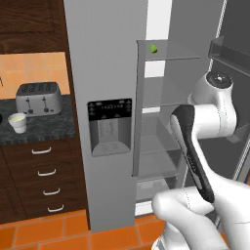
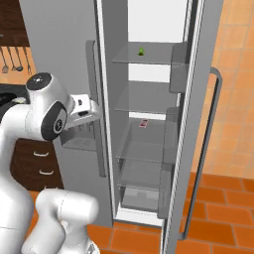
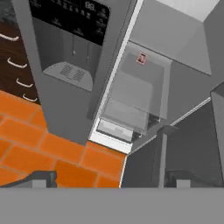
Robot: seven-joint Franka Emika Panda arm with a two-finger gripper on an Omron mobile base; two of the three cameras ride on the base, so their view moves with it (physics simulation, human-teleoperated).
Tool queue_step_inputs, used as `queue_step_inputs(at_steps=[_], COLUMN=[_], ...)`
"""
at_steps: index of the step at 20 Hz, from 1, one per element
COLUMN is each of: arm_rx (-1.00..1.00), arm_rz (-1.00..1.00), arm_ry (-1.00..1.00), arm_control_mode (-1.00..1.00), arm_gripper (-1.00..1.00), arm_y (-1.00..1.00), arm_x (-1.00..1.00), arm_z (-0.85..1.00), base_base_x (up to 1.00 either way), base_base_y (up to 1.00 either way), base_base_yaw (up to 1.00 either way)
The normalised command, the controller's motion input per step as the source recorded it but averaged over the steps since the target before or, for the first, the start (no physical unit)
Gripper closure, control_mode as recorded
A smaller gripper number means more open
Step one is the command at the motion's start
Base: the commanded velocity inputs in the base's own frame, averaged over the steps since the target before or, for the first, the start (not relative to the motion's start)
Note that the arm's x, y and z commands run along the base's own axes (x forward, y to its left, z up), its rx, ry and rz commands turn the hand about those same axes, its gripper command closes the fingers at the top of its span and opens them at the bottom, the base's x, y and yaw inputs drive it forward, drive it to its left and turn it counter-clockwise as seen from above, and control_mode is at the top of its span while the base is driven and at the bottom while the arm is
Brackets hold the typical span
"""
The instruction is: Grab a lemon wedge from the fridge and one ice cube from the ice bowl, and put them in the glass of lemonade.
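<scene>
You have the fridge point(image 1: 105, 73) with its right door swung wide; the open compartment fills the centre of the right base view, glass shelves stacked with clear room between them. The lemon wedge point(image 2: 141, 51) sits on the top shelf, a tiny yellow-green shape in the upper middle. A small red item point(image 2: 144, 123) lies on a lower shelf. The gripper point(image 3: 109, 177) has its fingers spread wide and holds nothing. At the left edge of the left base view, the glass of lemonade point(image 1: 18, 122) stands beside the silver toaster point(image 1: 38, 97) on the dark speckled counter point(image 1: 49, 128).
</scene>
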Motion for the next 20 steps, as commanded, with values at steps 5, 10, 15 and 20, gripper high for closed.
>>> queue_step_inputs(at_steps=[5,10,15,20], arm_rx=[0.13,0.11,0.18,0.22], arm_rz=[0.05,-0.28,-0.4,-0.03], arm_ry=[-0.05,-0.04,0.0,0.0], arm_control_mode=[-1.0,-1.0,-1.0,-1.0], arm_gripper=[-1.0,-1.0,-1.0,-1.0], arm_y=[0.89,0.81,-0.36,-0.53], arm_x=[0.2,0.83,0.51,0.19], arm_z=[0.42,0.12,0.06,0.02], base_base_x=[0.0,0.0,0.0,0.0], base_base_y=[0.0,0.0,0.0,0.0], base_base_yaw=[0.0,0.0,0.0,0.0])
